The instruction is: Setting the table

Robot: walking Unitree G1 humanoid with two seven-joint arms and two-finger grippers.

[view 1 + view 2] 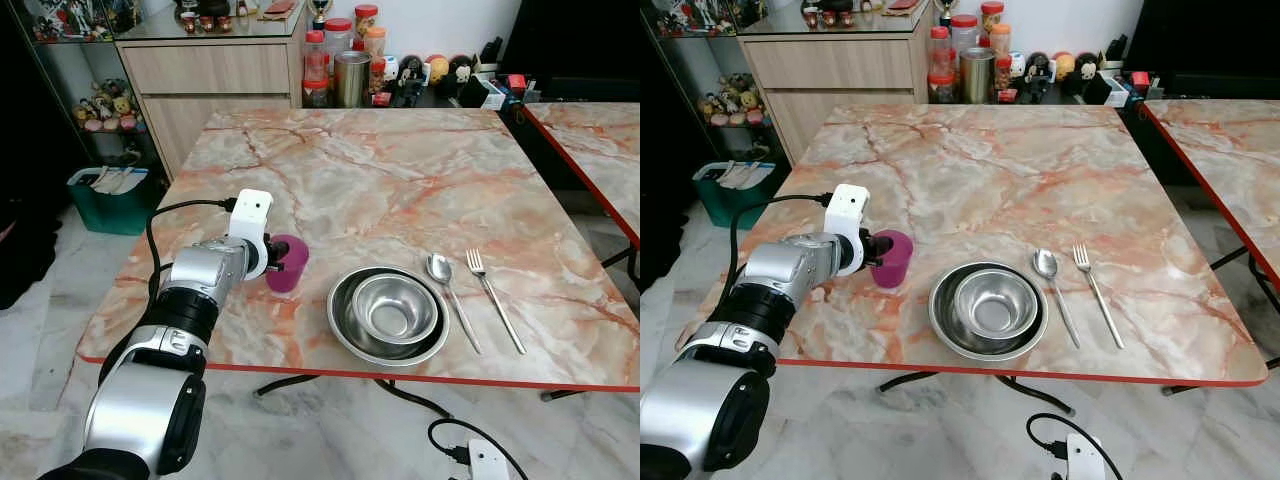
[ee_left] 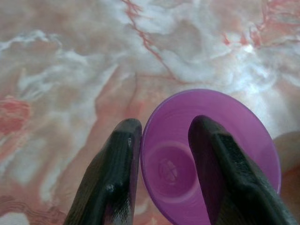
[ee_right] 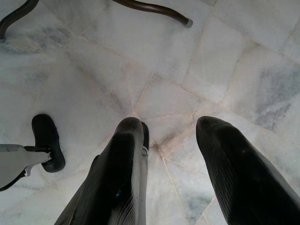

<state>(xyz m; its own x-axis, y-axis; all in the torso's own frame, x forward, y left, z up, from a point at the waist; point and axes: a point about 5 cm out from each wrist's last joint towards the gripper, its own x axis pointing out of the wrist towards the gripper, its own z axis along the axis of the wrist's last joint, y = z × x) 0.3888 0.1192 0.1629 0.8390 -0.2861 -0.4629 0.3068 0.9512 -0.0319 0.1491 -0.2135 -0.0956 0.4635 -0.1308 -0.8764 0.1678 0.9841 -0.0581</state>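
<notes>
Evidently the left gripper is open around the purple cup's rim, one finger inside, the cup standing near the table's front edge left of the bowls; the right gripper hangs parted, empty.

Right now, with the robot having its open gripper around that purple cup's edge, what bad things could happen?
The left gripper is open around the purple cup's rim, one finger inside and one outside, so the cup could tip or slip if the gripper moves quickly. The cup also stands near the table's front edge, so a tumble might send it to the floor. Swinging the gripper right could knock the steel bowl in its plate.
</notes>
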